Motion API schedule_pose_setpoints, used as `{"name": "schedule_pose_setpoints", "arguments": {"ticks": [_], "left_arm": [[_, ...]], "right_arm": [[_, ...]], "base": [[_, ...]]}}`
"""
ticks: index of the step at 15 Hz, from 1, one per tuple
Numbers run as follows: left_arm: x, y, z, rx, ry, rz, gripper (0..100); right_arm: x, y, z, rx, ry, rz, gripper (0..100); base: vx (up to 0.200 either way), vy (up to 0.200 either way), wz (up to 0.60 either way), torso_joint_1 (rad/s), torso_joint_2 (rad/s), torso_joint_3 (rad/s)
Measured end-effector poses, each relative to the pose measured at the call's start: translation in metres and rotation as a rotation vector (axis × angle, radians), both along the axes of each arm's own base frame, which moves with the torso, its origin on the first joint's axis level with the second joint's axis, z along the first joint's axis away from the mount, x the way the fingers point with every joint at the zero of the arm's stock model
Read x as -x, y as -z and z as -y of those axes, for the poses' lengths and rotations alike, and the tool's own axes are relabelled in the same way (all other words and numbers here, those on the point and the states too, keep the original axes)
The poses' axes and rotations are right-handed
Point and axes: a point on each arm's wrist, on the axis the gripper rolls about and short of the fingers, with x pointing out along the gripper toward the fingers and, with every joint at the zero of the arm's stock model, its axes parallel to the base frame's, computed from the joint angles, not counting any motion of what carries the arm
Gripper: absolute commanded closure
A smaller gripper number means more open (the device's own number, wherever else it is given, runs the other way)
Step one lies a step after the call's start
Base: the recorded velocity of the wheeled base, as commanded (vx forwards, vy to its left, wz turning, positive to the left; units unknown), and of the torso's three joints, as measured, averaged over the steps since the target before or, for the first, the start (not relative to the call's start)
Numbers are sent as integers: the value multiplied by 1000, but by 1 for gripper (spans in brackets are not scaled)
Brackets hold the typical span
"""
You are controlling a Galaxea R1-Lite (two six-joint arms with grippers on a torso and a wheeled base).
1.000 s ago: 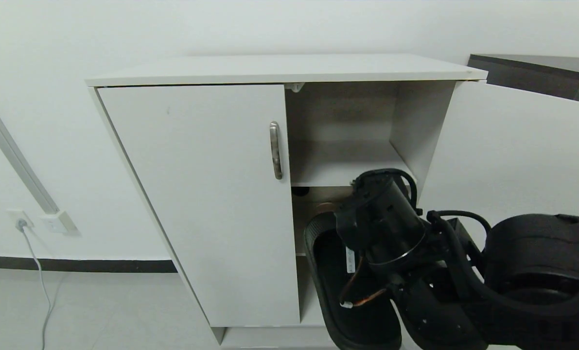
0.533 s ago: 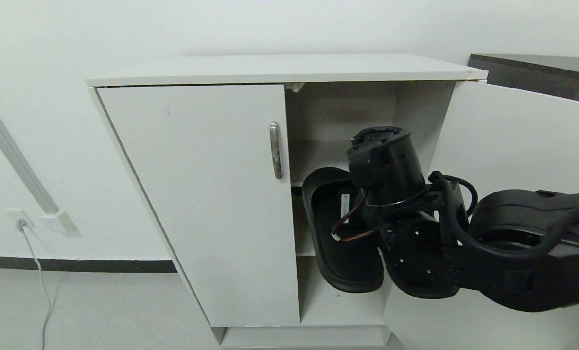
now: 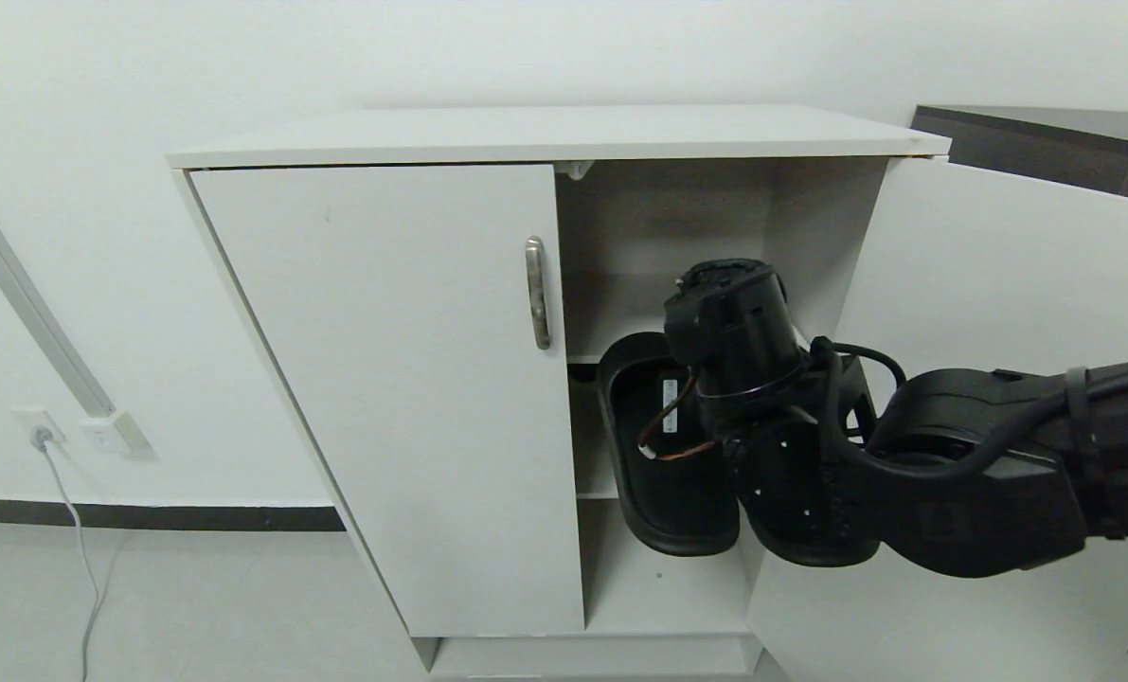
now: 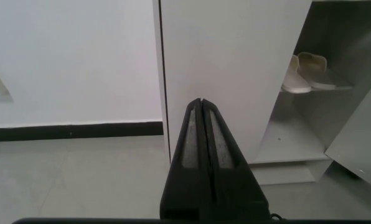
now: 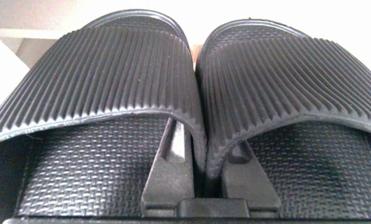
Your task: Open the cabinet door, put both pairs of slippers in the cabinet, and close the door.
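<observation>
Right gripper (image 5: 204, 165) clamps pair of black ribbed rubber slippers (image 3: 663, 474), frame centre, before open white wooden cabinet (image 3: 545, 133); left gripper (image 4: 201, 134) clenched, empty.

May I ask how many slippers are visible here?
4: a pair of black ribbed rubber slippers, clamped in the right end effector before the open white cabinet; a pair of beige slippers on a shelf inside.

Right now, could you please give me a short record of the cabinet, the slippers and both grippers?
Cabinet: white, left door shut, right door swung open.
Black slippers: pinched together by the right gripper, at the open right half, not set down.
Pale slippers: on the middle shelf inside.
Left gripper: shut, empty, low before the left door.
</observation>
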Motion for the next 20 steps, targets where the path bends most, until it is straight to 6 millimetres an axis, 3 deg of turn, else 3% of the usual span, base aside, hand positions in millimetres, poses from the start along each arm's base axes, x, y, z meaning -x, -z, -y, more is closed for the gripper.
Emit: {"name": "schedule_pose_setpoints", "arguments": {"ticks": [7,14,20], "left_arm": [[0,0,0,2,1,0,100],[0,0,0,2,2,1,100],[0,0,0,3,1,0,100]], "right_arm": [[-1,2,-1,5,1,-4,100],[-1,3,-1,3,2,-4,100],[-9,0,-2,-12,6,8,100]], "base": [[0,0,0,0,0,0],[200,0,0,4,2,5],[0,0,0,0,0,0]]}}
